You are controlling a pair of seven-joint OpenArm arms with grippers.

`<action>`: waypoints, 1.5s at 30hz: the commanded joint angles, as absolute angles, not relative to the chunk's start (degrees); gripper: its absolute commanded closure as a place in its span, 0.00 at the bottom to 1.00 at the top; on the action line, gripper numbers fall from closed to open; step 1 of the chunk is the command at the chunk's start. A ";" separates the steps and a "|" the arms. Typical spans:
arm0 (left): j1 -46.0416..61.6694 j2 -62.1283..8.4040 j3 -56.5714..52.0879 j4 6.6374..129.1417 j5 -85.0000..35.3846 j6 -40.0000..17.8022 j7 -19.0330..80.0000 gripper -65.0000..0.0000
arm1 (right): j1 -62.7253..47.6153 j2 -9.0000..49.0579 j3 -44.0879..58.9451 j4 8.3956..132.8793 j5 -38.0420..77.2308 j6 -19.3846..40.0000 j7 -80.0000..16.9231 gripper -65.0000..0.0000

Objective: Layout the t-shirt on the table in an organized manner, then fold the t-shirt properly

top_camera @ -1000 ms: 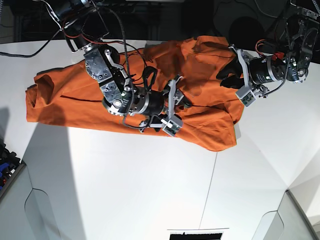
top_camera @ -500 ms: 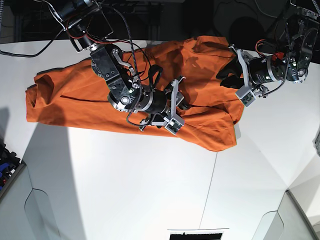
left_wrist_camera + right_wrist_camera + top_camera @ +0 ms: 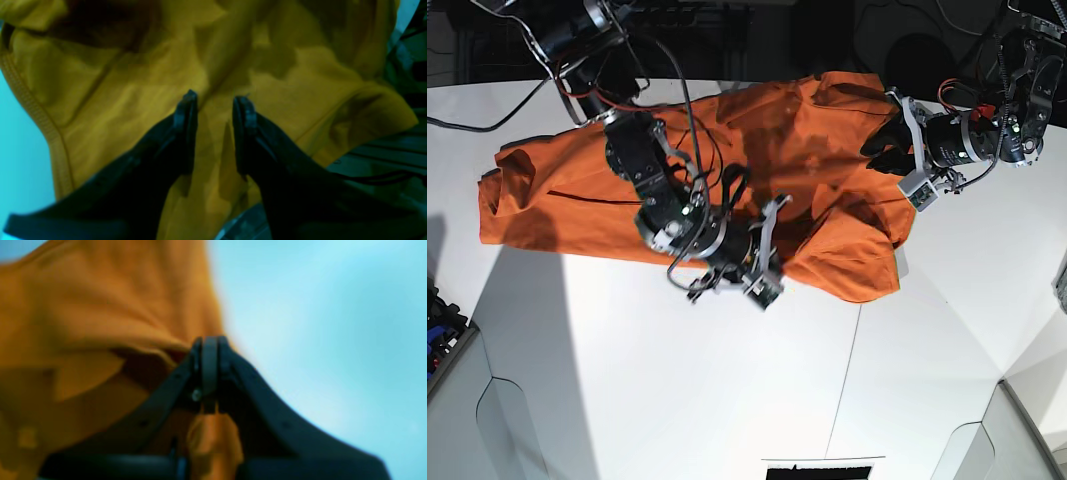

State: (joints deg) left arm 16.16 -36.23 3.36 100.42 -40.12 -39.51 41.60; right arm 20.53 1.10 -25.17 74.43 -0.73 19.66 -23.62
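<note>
The orange t-shirt (image 3: 567, 200) lies crumpled across the far part of the white table (image 3: 727, 380), its right half bunched. My right gripper (image 3: 785, 252) is at the shirt's near edge in the middle. In the right wrist view this gripper (image 3: 209, 340) is shut, pinching a fold of the t-shirt (image 3: 83, 306) beside bare table (image 3: 317, 306). My left gripper (image 3: 879, 150) is over the shirt's right end. The left wrist view shows it (image 3: 215, 100) open, its black fingers (image 3: 186, 133) apart over wrinkled t-shirt (image 3: 133, 100) fabric with a stitched hem at the left.
A thin dark seam (image 3: 847, 370) runs down the table towards the front. A bin of small parts (image 3: 439, 335) sits off the left edge. Cables hang over the back edge behind both arms. A dark slot (image 3: 817, 470) is at the front edge.
My right gripper moved down to the shirt's near edge and went from open to shut on the fabric, bunching it there. The left arm stayed still.
</note>
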 commanded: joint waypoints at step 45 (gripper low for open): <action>15.59 -37.17 2.87 113.62 -46.13 -40.00 42.70 0.68 | 11.51 1.13 -0.03 88.38 7.09 16.47 -36.95 0.39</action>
